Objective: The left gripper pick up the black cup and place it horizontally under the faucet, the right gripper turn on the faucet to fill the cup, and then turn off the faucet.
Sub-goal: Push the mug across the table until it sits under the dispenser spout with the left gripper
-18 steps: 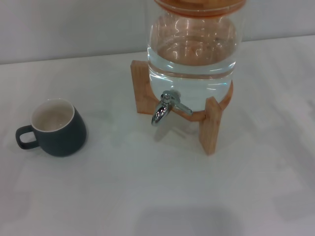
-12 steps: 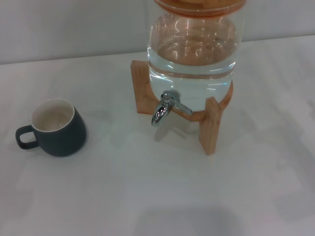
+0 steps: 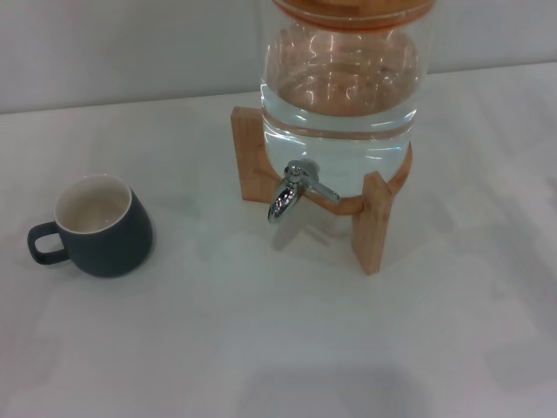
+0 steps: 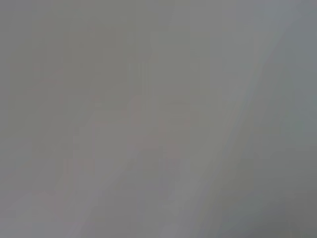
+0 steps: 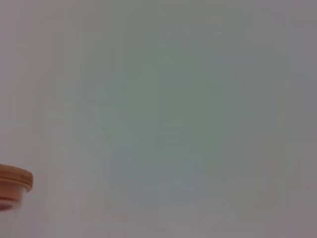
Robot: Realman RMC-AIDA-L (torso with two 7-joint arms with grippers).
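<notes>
The black cup (image 3: 100, 226) stands upright on the white table at the left, cream inside showing, its loop handle pointing left. The chrome faucet (image 3: 291, 190) juts from the front of the glass jar, spout down, lever to its right. No water runs from it. The cup is well to the left of the faucet and apart from it. Neither the left gripper nor the right gripper shows in any view. The left wrist view shows only a plain grey surface.
A large glass jar (image 3: 344, 96) holding water sits on a wooden stand (image 3: 372, 222) at the table's middle back, with a wooden lid whose edge shows in the right wrist view (image 5: 15, 186). A pale wall runs behind the table.
</notes>
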